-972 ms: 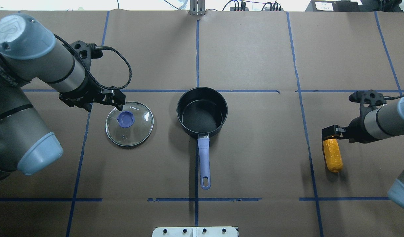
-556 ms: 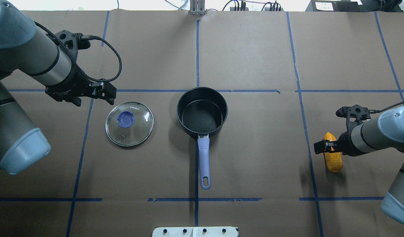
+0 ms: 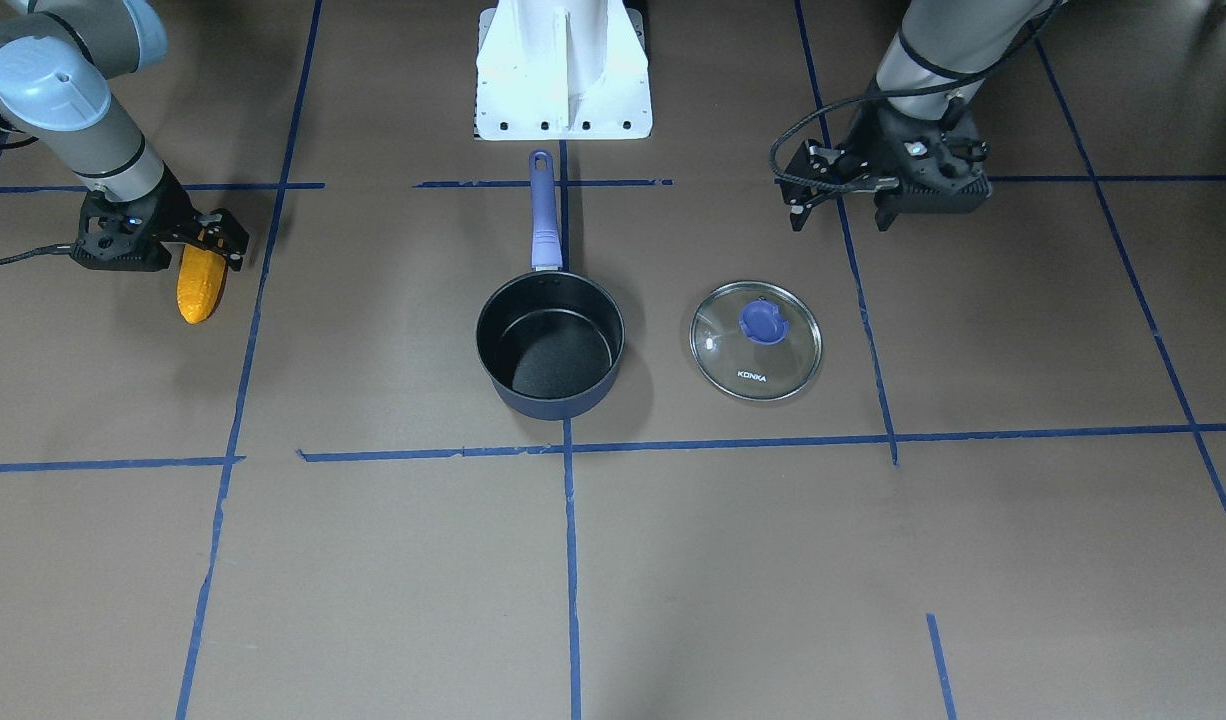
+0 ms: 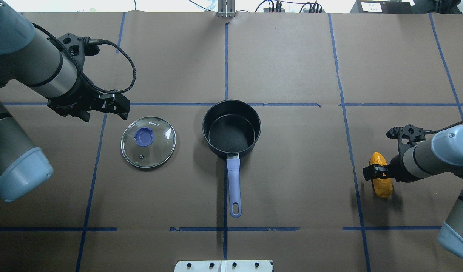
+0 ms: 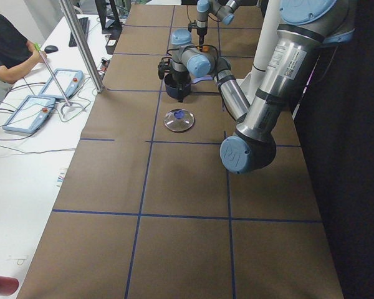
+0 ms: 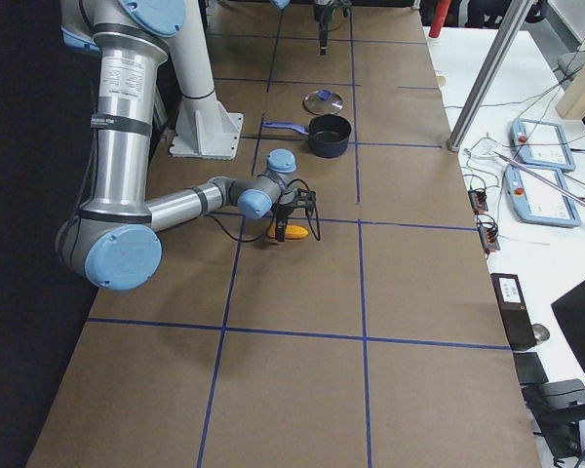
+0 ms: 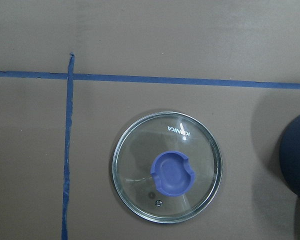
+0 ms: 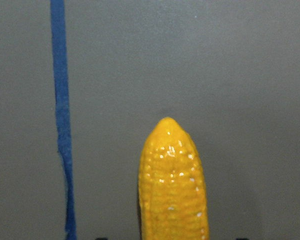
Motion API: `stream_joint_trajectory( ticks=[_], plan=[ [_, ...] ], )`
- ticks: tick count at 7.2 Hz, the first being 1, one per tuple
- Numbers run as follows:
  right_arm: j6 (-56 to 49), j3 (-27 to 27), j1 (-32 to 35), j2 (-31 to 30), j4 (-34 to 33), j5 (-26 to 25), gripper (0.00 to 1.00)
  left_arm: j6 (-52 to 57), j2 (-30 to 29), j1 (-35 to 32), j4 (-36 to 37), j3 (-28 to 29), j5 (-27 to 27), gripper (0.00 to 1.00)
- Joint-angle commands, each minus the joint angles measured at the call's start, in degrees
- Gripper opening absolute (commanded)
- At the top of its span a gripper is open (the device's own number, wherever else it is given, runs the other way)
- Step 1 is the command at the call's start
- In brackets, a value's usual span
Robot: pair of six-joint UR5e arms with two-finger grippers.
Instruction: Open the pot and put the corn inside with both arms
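Note:
The pot (image 4: 231, 128) stands open at the table's middle, empty, with its purple-blue handle (image 4: 234, 185) pointing toward the robot; it also shows in the front view (image 3: 550, 345). Its glass lid (image 4: 148, 141) lies flat on the table to the pot's left, also in the left wrist view (image 7: 167, 172). My left gripper (image 4: 118, 107) hovers open and empty, behind and to the left of the lid. The corn (image 4: 382, 183) lies on the table at the far right. My right gripper (image 4: 378, 173) is low over the corn's far half, jaws open on either side of it. The corn's tip shows in the lower middle of the right wrist view (image 8: 172, 185).
Blue tape lines (image 4: 226, 60) divide the brown paper-covered table into squares. The robot's white base plate (image 3: 563, 70) stands on the near side of the pot handle. Operators' control pads (image 5: 37, 103) lie on a white side table beyond the far edge.
My left gripper has risen a little. My right gripper has moved toward the robot along the corn and dropped, and now straddles it.

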Motion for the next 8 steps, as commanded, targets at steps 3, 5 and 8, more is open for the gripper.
stream_joint_trajectory(
  ticks=[3,5,8],
  plan=[
    [0.0,4.3,0.8,-0.1,-0.5,0.3,0.00,11.1,8.8,-7.9,0.2,-3.7,-3.6,1.00],
    [-0.1,8.6,3.3,1.5,-2.5,2.0,0.00,25.3,14.0,-16.1,2.5,-3.5,-5.8,1.00],
    [0.2,8.5,4.2,32.1,-33.2,2.9,0.00,41.8,17.9,-24.8,4.6,-0.8,-5.8,1.00]
  ],
)
